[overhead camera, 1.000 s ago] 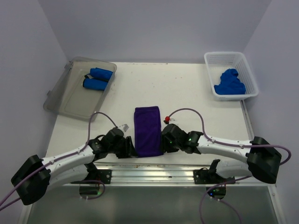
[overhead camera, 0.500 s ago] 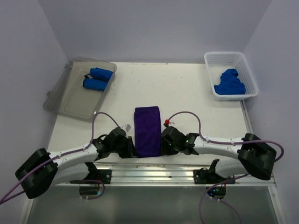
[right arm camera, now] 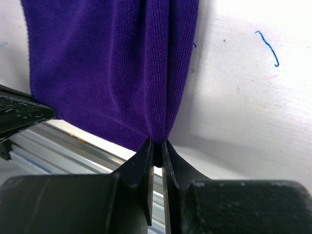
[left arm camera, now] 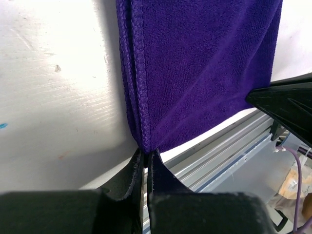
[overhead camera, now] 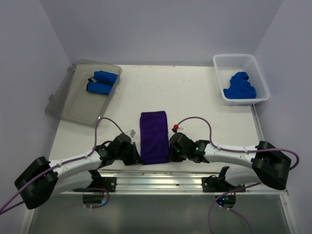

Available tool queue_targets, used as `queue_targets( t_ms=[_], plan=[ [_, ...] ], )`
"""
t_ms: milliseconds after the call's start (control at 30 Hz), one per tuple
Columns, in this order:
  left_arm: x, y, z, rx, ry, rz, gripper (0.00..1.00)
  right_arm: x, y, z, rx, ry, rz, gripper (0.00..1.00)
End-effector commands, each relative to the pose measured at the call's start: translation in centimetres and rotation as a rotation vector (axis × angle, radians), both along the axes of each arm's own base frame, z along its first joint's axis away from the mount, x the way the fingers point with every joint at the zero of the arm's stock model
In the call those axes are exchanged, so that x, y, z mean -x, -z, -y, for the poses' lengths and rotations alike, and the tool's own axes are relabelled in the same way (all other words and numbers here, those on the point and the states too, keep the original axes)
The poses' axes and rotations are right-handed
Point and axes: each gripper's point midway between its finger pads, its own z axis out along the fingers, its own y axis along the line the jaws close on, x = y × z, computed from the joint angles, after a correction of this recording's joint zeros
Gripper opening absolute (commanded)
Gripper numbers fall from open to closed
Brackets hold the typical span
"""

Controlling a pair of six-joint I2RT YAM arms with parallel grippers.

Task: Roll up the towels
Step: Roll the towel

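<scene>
A dark purple towel (overhead camera: 153, 136) lies folded in a long strip at the table's near middle. My left gripper (overhead camera: 138, 158) is shut on its near left corner (left arm camera: 146, 144). My right gripper (overhead camera: 169, 155) is shut on its near right corner (right arm camera: 158, 141), where the cloth bunches between the jaws. Two rolled blue towels (overhead camera: 101, 82) lie in the clear grey tray (overhead camera: 73, 102) at the far left. A heap of blue towels (overhead camera: 240, 87) lies in part of the white mesh basket (overhead camera: 255, 68) at the far right.
A metal rail (overhead camera: 161, 178) runs along the table's near edge, just below both grippers. Purple cables loop over each arm. A small red thing (overhead camera: 175, 127) sits on the right wrist beside the towel.
Both grippers have closed on the purple towel's near corners. The arms have shifted slightly inward and lower toward the near edge.
</scene>
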Motion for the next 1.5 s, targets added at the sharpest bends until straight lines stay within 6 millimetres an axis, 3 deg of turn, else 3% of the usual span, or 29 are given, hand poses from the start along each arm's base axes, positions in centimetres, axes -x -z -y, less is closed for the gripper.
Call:
queue_targets(
  t_ms=[0,233,633,800,867,900,967,1000,1067,1200,1267,1333,1367,1400,1467],
  plan=[
    [-0.8,-1.0,-0.4,-0.028,-0.040,0.028,0.00,-1.0,-2.1,0.6,0.018,0.043,0.054,0.10],
    [-2.0,-3.8,0.5,0.012,-0.059,0.071,0.00,-2.0,-4.7,-0.1,-0.004,0.042,0.107,0.08],
    [-4.7,-6.4,1.9,-0.004,-0.099,0.118,0.00,-3.6,-5.9,-1.0,0.044,0.037,0.147,0.09],
    [-3.5,-5.5,1.5,-0.020,-0.067,0.076,0.00,-3.1,-5.2,-0.8,0.058,0.024,0.115,0.09],
    [-2.0,-4.4,1.4,-0.014,-0.011,0.027,0.00,-2.2,-4.1,-0.2,0.066,0.013,0.082,0.09],
    [-1.4,-4.0,1.5,-0.013,0.035,0.022,0.01,-1.9,-3.9,-0.2,0.057,0.008,0.072,0.15],
    [-0.2,-3.0,1.2,-0.027,0.086,-0.021,0.26,-0.9,-2.8,0.5,0.074,-0.007,0.038,0.25],
    [0.0,-2.9,1.1,-0.036,0.102,-0.019,0.45,-0.7,-2.7,0.8,0.080,-0.010,0.033,0.33],
    [-0.5,-3.7,1.3,-0.036,0.108,0.012,0.50,-0.9,-3.1,1.2,0.094,-0.006,0.051,0.40],
    [-2.7,-7.0,2.7,0.008,0.113,0.120,0.47,-1.8,-5.1,1.2,0.105,-0.008,0.116,0.44],
    [-4.0,-8.4,3.7,0.039,0.103,0.174,0.40,-2.1,-5.7,0.6,0.113,-0.030,0.145,0.43],
    [-5.4,-8.9,4.7,0.043,0.096,0.206,0.31,-2.0,-6.3,-0.4,0.131,-0.073,0.186,0.41],
    [-5.8,-8.7,4.9,0.034,0.096,0.210,0.29,-1.8,-5.6,-0.7,0.166,-0.099,0.185,0.41],
    [-6.3,-8.4,5.1,0.023,0.094,0.212,0.21,-1.4,-5.6,-1.2,0.183,-0.131,0.214,0.40],
    [-7.1,-7.1,5.7,0.026,0.100,0.192,0.15,-0.7,-5.6,-2.7,0.196,-0.218,0.269,0.39]
  ],
)
